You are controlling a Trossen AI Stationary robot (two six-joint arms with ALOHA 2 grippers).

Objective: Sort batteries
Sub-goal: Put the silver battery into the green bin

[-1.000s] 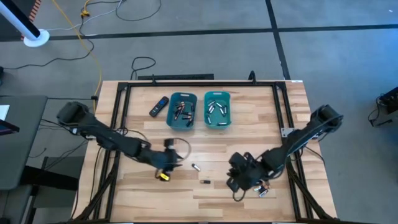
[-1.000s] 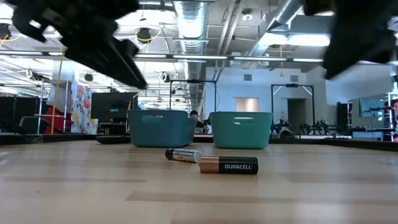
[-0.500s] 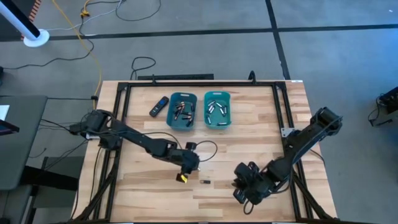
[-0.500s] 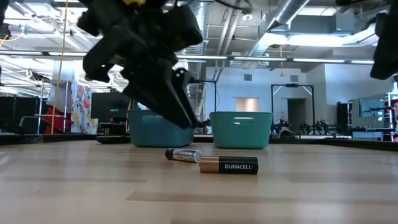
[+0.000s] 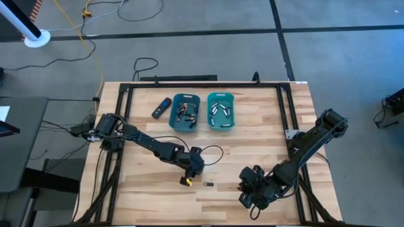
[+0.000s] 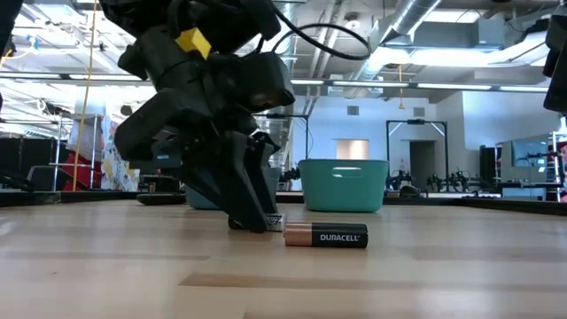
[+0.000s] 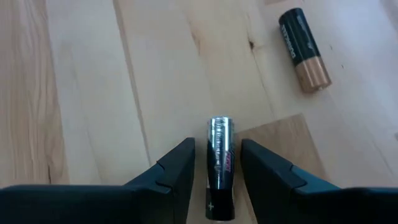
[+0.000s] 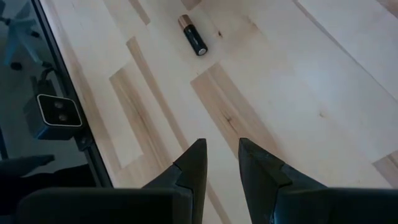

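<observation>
A silvery battery (image 7: 221, 158) lies flat on the wooden table, and my left gripper (image 7: 217, 149) stands open over it, slanting down, one finger on each side with a thin gap to each. In the low view only the battery's end (image 6: 275, 221) shows beside the fingers. A dark battery with a copper end (image 5: 207, 185) lies just nearer the table's front edge (image 6: 325, 237). My right gripper (image 8: 221, 146) hovers to its right, above the table, its fingers a narrow gap apart with nothing between them. Two teal bins (image 5: 185, 112) (image 5: 221, 111) at the far side hold several batteries.
A black remote (image 5: 161, 108) lies left of the bins. A black frame rail (image 5: 123, 110) runs around the table. A small camera (image 8: 56, 115) sits at the near edge ahead of my right gripper. Bare wood (image 5: 252, 151) lies between bins and arms.
My left gripper has swung toward the table's right and come down onto the table, ending with its fingers astride the silvery battery. My right gripper has drifted a little toward the near edge. Neither battery has moved.
</observation>
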